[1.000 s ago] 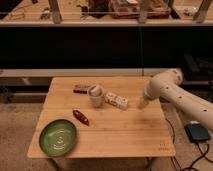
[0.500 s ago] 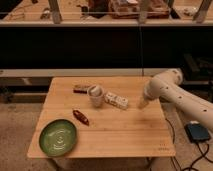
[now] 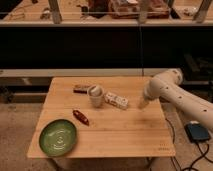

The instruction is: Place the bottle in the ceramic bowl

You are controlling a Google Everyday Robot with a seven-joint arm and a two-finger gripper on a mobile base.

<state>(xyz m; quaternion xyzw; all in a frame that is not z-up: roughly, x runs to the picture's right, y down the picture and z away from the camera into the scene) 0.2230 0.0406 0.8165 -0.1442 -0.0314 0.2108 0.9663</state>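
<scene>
Wooden desk seen from above. The end effector of the white arm hangs just right of the pale bottle, which lies on its side beside the white cup; whether it is open or closed cannot be told. The round green ceramic bowl sits at the front left corner, well apart from the bottle.

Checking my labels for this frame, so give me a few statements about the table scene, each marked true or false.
1. The wide green ceramic bowl is empty. True.
2. The white cup stands inside the bowl. False: it stands on the wooden table, apart from the bowl and further back.
3. The small reddish-brown bottle lies on the table between cup and bowl. True.
4. The robot's tool is above the bowl. False: it is over the table's right part, right of the white patterned box.
</scene>
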